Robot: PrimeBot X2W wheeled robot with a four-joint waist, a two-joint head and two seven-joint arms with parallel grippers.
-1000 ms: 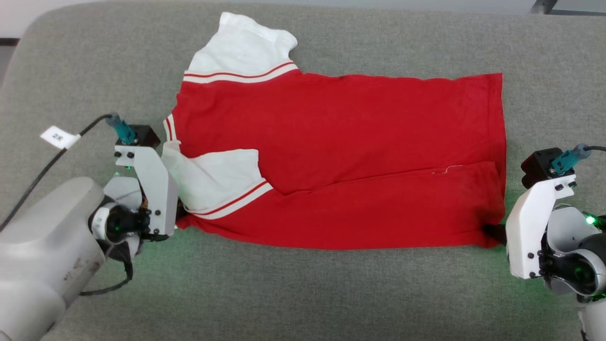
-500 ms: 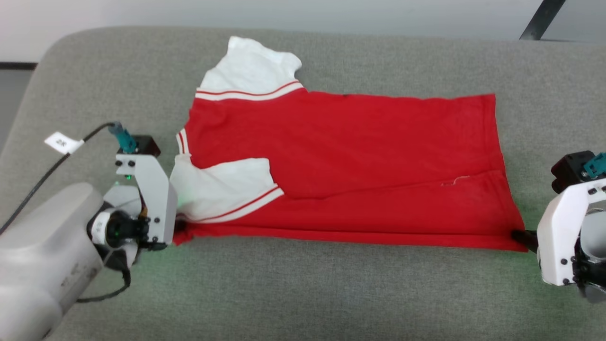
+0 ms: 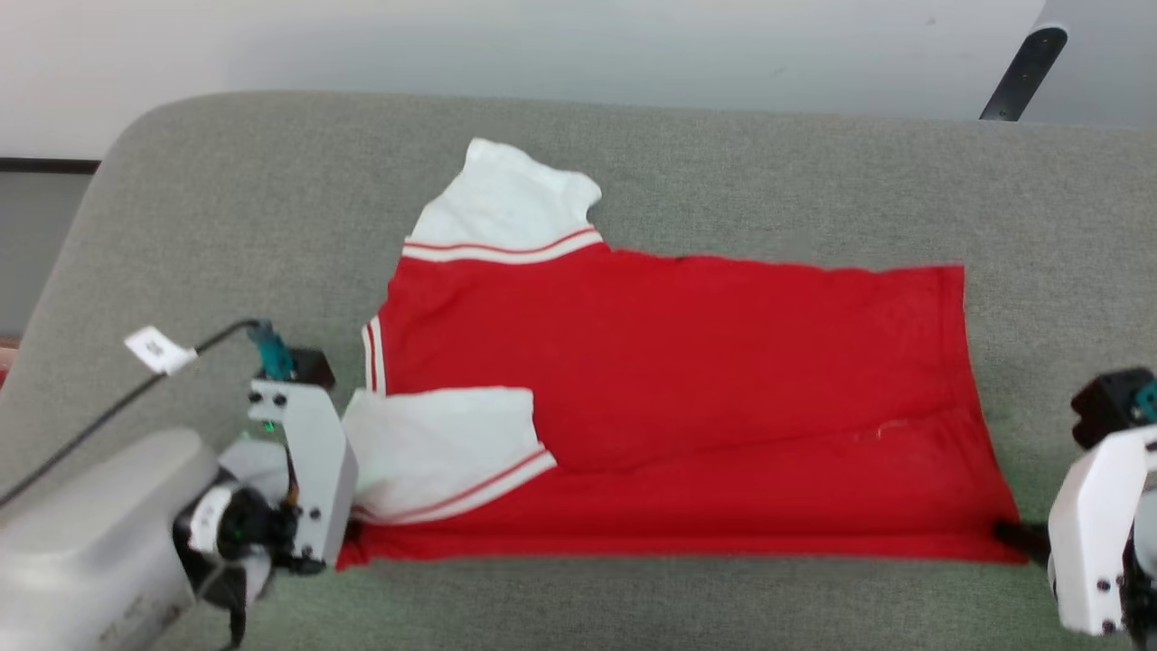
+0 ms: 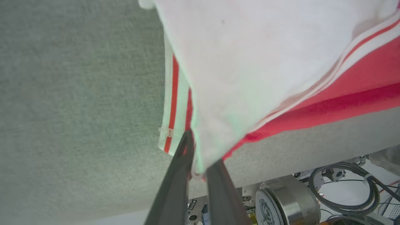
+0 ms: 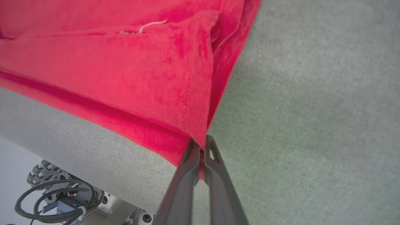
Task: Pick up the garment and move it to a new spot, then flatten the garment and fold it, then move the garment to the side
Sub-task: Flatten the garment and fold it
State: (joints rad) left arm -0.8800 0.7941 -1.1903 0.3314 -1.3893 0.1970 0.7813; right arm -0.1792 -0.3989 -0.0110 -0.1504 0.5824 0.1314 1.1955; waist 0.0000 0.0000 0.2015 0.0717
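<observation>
Gripping garment (image 3: 678, 398) corners, left claw (image 4: 199, 154), right claw (image 5: 202, 146), grey cushion (image 3: 271, 199)

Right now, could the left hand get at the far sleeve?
Probably not yet: the left hand is shut on the garment's near corner. Nothing blocks the way to the far sleeve once it lets go.

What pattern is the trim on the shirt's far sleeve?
The shirt has white sleeve trim with a thin red stripe; head view shows it best.
</observation>
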